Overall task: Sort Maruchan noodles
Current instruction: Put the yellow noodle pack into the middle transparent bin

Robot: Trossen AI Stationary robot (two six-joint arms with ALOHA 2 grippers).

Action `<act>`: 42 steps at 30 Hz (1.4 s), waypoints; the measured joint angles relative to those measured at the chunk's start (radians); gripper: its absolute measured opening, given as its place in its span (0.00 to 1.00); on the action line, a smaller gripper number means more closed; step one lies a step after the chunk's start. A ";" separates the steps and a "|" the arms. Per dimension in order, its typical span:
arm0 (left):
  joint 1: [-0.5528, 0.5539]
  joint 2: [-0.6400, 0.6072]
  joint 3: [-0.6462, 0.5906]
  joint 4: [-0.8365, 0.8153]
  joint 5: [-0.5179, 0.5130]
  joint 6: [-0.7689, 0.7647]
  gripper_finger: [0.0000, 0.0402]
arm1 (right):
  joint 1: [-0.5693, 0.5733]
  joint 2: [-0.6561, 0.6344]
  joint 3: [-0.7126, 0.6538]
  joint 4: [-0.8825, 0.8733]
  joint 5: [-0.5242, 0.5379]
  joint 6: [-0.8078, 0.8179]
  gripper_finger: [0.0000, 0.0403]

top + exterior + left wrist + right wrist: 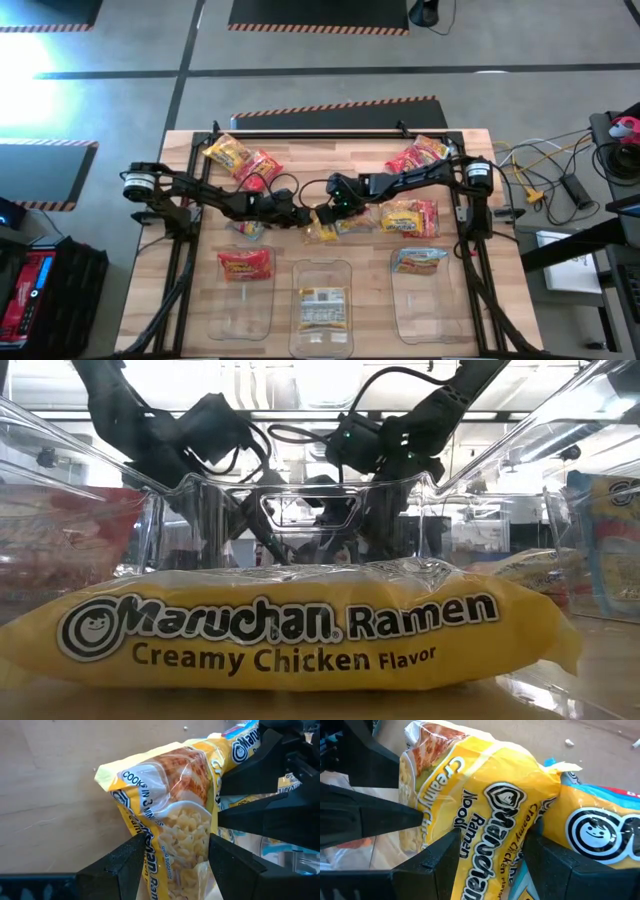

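Both claws meet at the middle of the light wooden tabletop, and both grip the same glossy yellow plastic packet of creamy chicken ramen. The left claw pinches one end of it; the right claw pinches the other, seen from its own wrist. Looks like a handover, or a tug to free this packet from the loose yellow and blue packets heaped beside it.

My read: one claw must let go so the other can carry the packet to the middle clear plastic rectangular bin, where a matching yellow packet already lies.

The packet is crinkled, shiny and bent between the grips, so it may slip. Red packets wait at the far corners.
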 joint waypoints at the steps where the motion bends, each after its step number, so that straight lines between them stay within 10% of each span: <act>1: 0.000 0.000 0.000 -0.002 0.001 0.000 0.48 | 0.000 0.000 0.000 0.005 0.000 -0.007 0.49; 42: 0.001 0.000 0.023 0.043 -0.028 0.054 0.48 | -0.003 -0.008 0.026 -0.011 0.000 -0.226 0.49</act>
